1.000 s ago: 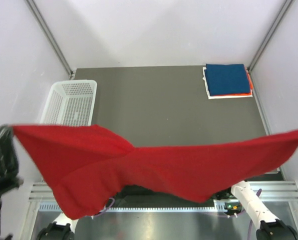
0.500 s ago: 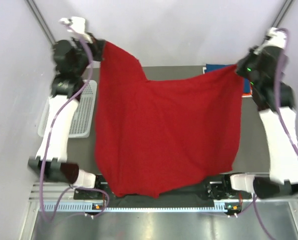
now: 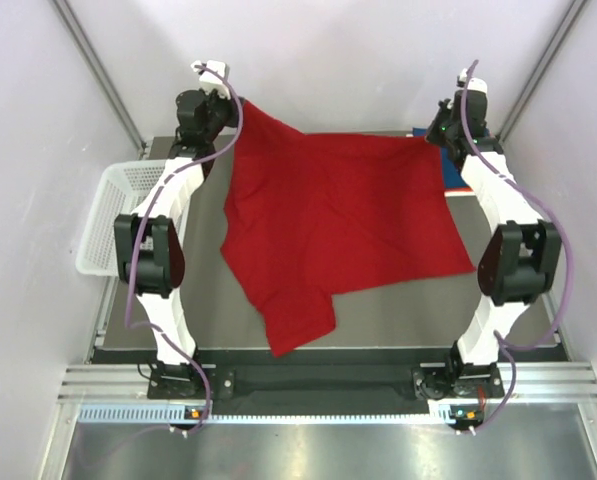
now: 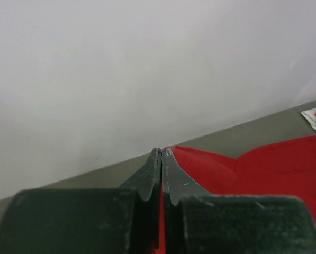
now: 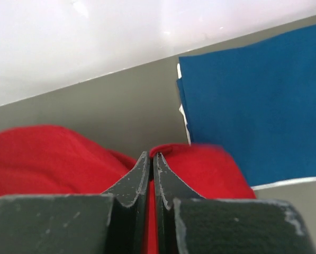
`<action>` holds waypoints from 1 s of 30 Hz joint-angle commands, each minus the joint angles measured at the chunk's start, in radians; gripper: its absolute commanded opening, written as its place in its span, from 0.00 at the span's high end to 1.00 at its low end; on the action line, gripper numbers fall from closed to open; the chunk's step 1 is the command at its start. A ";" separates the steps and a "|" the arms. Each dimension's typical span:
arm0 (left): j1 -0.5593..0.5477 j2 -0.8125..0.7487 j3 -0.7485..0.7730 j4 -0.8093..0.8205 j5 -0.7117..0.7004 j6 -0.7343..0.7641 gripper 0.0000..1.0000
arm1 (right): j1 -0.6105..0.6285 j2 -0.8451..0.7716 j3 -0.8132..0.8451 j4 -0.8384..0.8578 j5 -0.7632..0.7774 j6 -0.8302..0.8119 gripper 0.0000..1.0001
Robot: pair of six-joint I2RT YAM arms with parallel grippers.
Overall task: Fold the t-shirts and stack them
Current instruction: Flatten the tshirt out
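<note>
— Left jaws?
— Pinched together on one far corner of the red t-shirt (image 3: pixel 348 220), close to the back wall.
— Right jaws?
— Clamped likewise on the opposite far corner, just by the folded blue t-shirt (image 5: pixel 253 100) lying on a white one (image 5: pixel 295 181).
— Lying where?
— Draped from both grips down across the dark bench (image 3: pixel 378 310), a folded flap trailing toward the near edge.
— Elsewhere?
— White mesh basket (image 3: pixel 113 215) at the bench's left side.

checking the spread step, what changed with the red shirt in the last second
The red t-shirt went from stretched mid-air at the near edge to mostly laid out on the table. Left claw and right claw stay shut on its corners; basket unmoved.
</note>
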 commanded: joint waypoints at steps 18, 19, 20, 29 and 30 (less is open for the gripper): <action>-0.018 0.134 0.028 0.205 0.030 0.062 1.00 | -0.046 0.313 0.180 0.347 -0.245 0.152 1.00; -0.019 0.118 0.002 0.208 0.030 0.065 1.00 | -0.046 0.321 0.184 0.349 -0.251 0.161 1.00; -0.021 0.109 -0.010 0.195 0.033 0.076 1.00 | -0.076 0.333 0.189 0.346 -0.253 0.163 1.00; -0.022 -0.112 -0.216 0.066 0.000 0.228 1.00 | -0.148 0.297 0.164 0.282 -0.282 0.158 1.00; -0.022 -0.126 -0.227 0.015 0.000 0.235 1.00 | -0.154 0.289 0.160 0.265 -0.285 0.151 1.00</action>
